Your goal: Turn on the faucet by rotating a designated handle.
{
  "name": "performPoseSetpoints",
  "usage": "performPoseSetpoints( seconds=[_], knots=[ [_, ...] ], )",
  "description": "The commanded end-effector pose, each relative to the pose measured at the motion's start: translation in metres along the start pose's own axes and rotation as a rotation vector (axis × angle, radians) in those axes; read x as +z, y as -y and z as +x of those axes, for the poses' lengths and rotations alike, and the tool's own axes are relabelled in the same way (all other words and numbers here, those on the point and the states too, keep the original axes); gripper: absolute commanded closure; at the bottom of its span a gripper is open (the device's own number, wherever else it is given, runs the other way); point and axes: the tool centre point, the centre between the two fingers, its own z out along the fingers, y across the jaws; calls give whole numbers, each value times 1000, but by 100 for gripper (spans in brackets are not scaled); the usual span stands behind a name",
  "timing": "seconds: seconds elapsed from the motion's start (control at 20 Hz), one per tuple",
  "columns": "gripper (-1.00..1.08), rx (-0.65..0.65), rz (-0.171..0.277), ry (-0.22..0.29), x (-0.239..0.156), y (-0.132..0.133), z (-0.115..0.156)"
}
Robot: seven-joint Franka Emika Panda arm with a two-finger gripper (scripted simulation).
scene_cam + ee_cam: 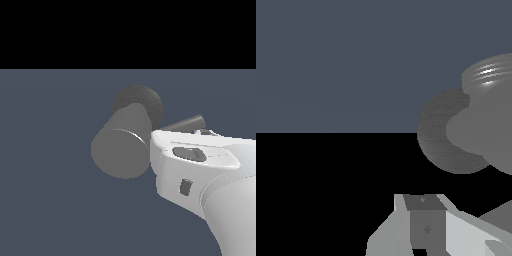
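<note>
The faucet (pixel 122 150) sits near the middle of the exterior view, a thick matte grey cylinder whose flat round end faces the camera; behind it, its darker rough round base (pixel 145 100) shows above and to the exterior view's right of that end. The handle (pixel 187 123), a thin grey rod, sticks out sideways from the cylinder toward the exterior view's right, rising slightly as it goes; only its outer stretch shows, because my white arm (pixel 200 175) covers the part nearest the cylinder.

My arm comes in from the lower corner on the exterior view's right, and its wrist housing lies just beside the cylinder's flat end, on the exterior view's right of it, its edge meeting the cylinder's outline; I cannot tell whether they touch. The rod appears just above my wrist housing.

In the wrist view, part of my end effector (pixel 426 225) shows as pale grey blocks at the frame's edge; the faucet's cylinder and rough base fill the side beyond it, apart from it in the picture. A fingertip shows at the bottom of the frame; whether my end effector is apart or together, I cannot tell.
</note>
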Motion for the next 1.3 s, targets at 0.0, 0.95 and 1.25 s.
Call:
performPoseSetpoints(
  seconds=[0.0,0.95,1.25],
  knots=[
    [108,0,-2,-1,0,-2,-1],
    [108,2,-21,37,-2,-46,-58],
    [108,3,-27,49,-3,-58,-74]
  ],
)
